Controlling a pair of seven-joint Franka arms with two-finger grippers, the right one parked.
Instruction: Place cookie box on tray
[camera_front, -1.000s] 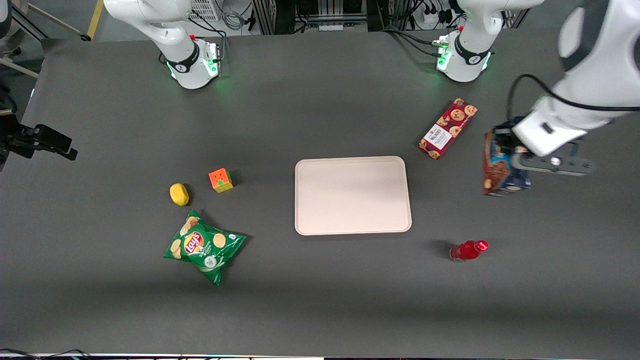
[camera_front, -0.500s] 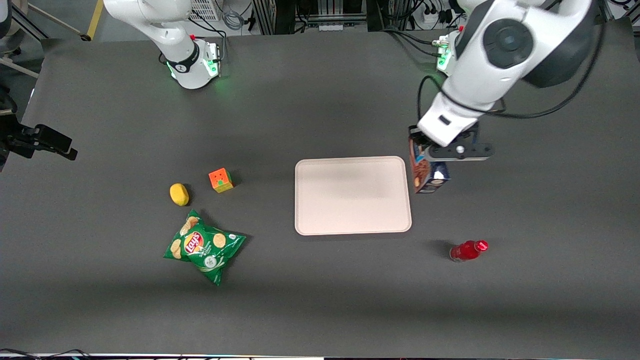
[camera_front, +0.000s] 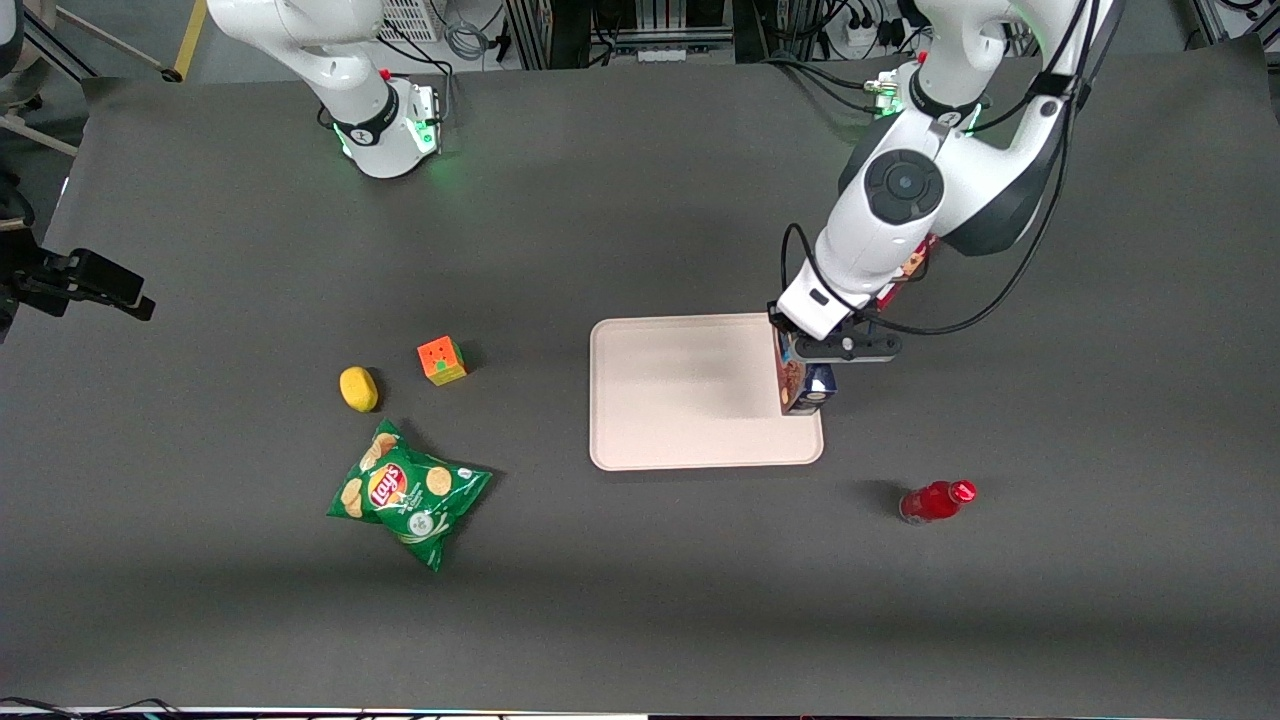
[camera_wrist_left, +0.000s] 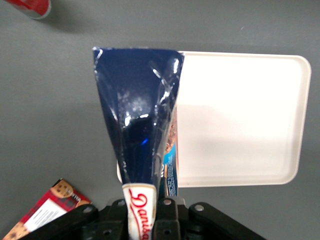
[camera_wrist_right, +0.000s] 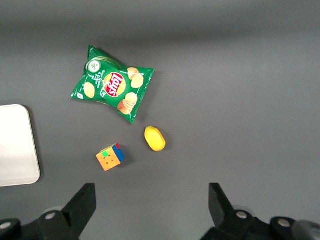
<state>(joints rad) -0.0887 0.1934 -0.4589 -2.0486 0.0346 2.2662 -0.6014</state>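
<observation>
**Now the cookie box hangs over the tray's edge**

From the front, the left arm's gripper is clamped on the cookie box, which hangs upright below it over the edge of the tray that faces the working arm's end of the table. Whether the box's lower end touches the tray I cannot tell. The red box with cookie pictures peeps out from under the arm, farther from the front camera than the tray. A red bottle lies on the table nearer the camera, toward the working arm's end. Toward the parked arm's end sit a colourful cube, a yellow lemon-like fruit beside it, and a green chip bag nearer the camera than both.

From the left wrist, the fingers pinch the white lettered end of the cookie box, its dark navy face running away from the camera. The tray lies under and beside it, the box overlapping the tray's rim. The red box and a bit of the red bottle show on the dark table.

From the right wrist, the chip bag, the fruit, the cube and a corner of the tray are seen.
</observation>
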